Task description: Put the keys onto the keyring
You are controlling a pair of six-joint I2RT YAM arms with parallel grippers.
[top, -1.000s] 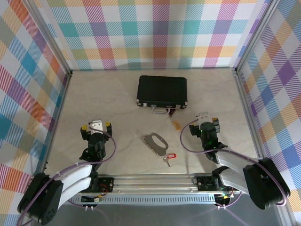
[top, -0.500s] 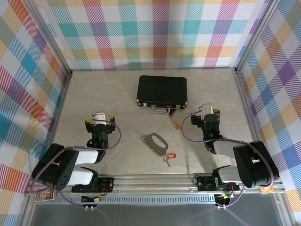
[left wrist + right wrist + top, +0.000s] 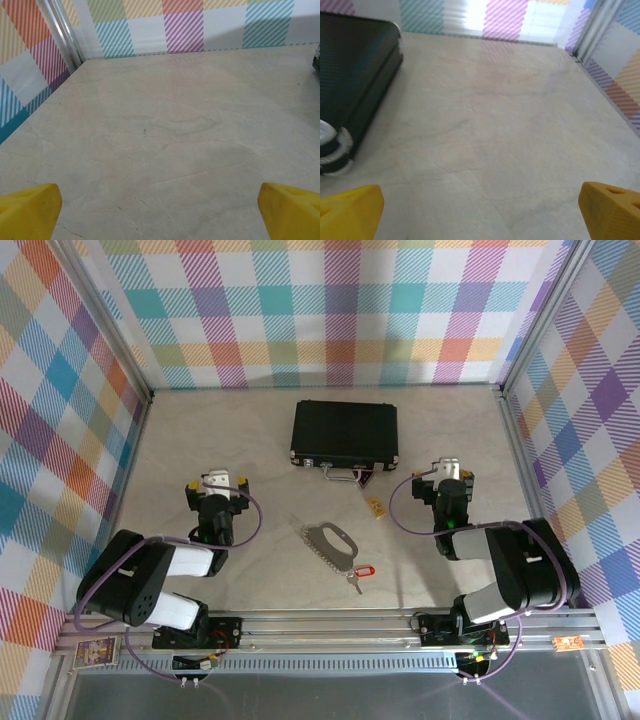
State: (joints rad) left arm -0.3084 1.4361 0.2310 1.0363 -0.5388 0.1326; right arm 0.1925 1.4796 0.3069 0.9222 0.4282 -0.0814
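The small red-headed silver key (image 3: 361, 571) is lying beside the flat grey metal oval keyring (image 3: 330, 540), unattached; left gripper (image 3: 217, 483) and right gripper (image 3: 450, 472) are gaping wide, empty.

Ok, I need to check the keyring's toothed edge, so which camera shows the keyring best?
The top external view: the keyring lies flat and whole on the table, the key beside its near end. The left wrist camera looks across another stretch of table; the right wrist camera looks at the black case and the table beside it.
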